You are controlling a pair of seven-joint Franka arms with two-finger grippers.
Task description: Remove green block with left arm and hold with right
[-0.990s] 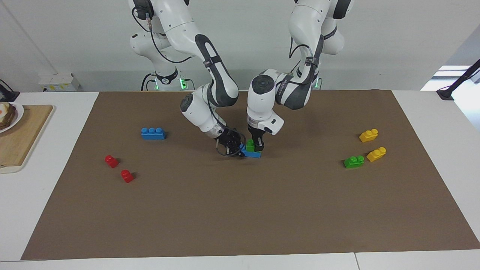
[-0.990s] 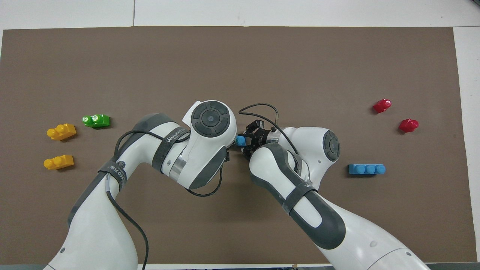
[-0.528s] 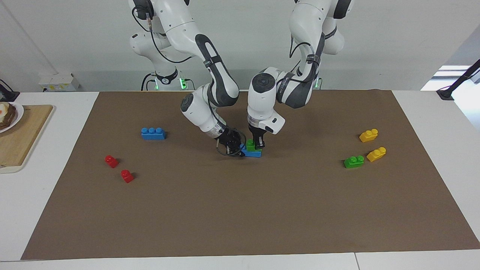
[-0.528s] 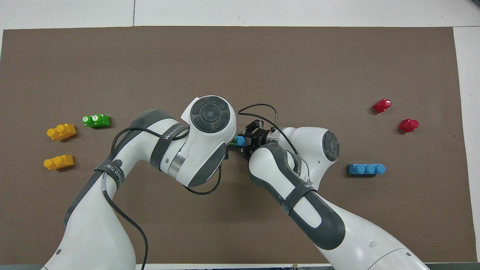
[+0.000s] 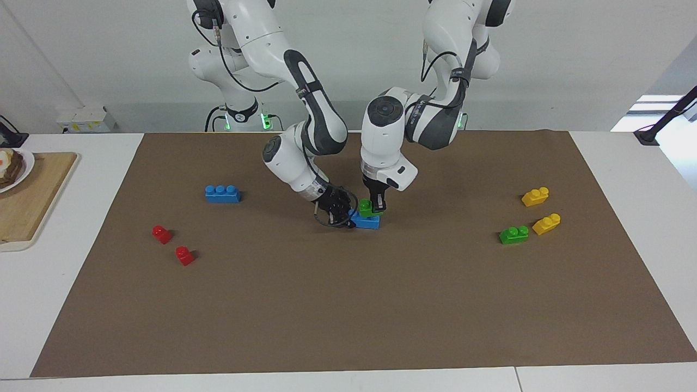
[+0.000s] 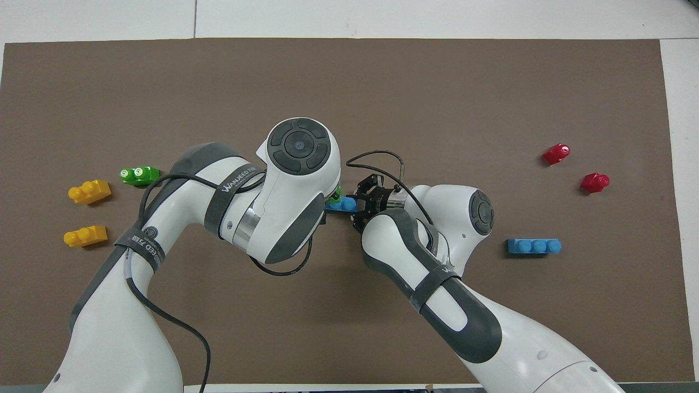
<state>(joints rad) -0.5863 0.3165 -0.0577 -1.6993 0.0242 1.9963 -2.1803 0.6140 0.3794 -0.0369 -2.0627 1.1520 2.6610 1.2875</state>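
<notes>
Gripping the green block (image 5: 366,207) from above, the left gripper (image 5: 377,207) has its slim fingers closed on the block's sides near the middle of the brown mat (image 5: 381,305). That block sits just above a blue brick (image 5: 366,221), lifted a little at one end, though whether its underside has come fully free of the brick's studs cannot be told. Low at the brick's other end, the right gripper (image 5: 343,213) is shut on the blue brick, its fingers pressed to the end toward the right arm's side, with a thin wire loop hanging at its wrist. In the overhead view the left arm's wrist covers most of the green block (image 6: 336,191), so only a sliver of it shows beside the blue brick (image 6: 341,203), and the right gripper (image 6: 365,203) meets that brick from the side. Well away from both sets of fingers, toward the left arm's end of the mat, a second green block (image 5: 514,234) lies beside two yellow bricks (image 5: 546,224), one (image 5: 535,196) nearer the robots. Toward the right arm's end lie a loose blue three-stud brick (image 5: 222,194) and two red pieces (image 5: 161,234), with a wooden board (image 5: 27,201) off the mat on the white table (image 5: 626,174).
</notes>
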